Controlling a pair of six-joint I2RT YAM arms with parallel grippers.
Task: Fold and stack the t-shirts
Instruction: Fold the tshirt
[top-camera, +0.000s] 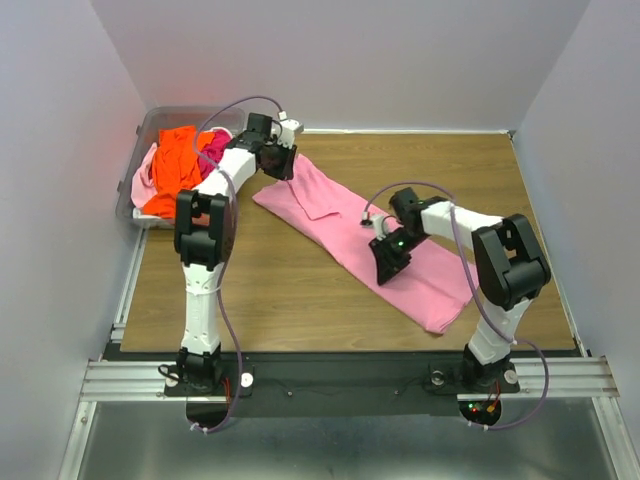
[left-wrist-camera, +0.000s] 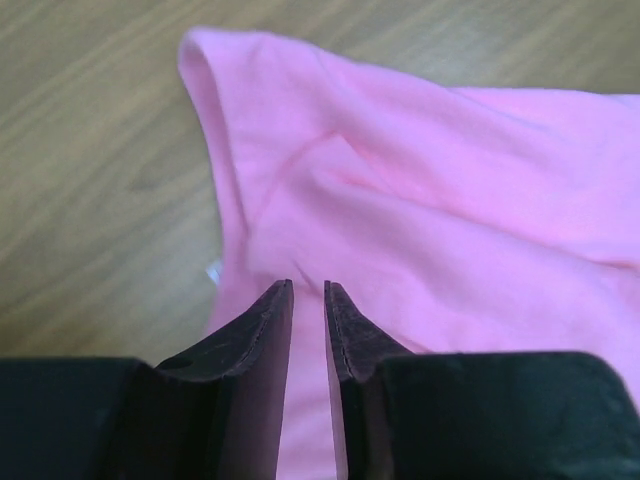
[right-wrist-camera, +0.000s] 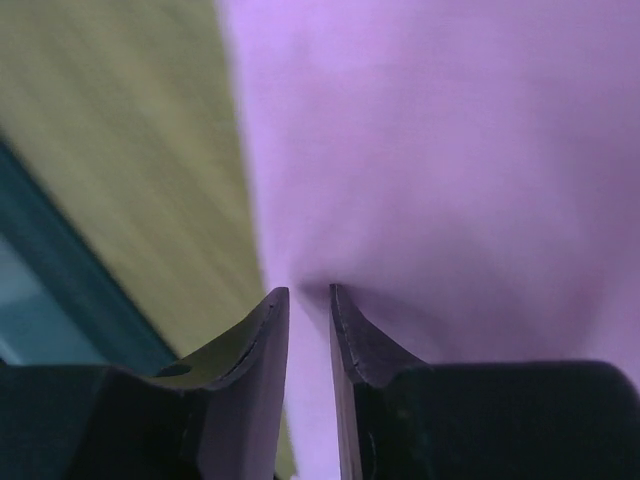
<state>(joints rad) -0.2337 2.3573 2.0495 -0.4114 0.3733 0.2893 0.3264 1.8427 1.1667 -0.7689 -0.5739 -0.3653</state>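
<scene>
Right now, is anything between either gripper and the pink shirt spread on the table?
Nothing visible. The left gripper is over the light pink t-shirt at its far end, the right gripper over its near edge midway along; neither holds the fabric.

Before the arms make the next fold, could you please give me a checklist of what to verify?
1. Left gripper grips pink t-shirt: not yet, cloth lies below its fingers.
2. Right gripper grips it: not yet, fingers part open.
3. Shirt wholly on table: ok.
4. Layers caught by each gripper: cannot tell.
5. Orange t-shirt in bin, apart from the pink one: ok.
</scene>
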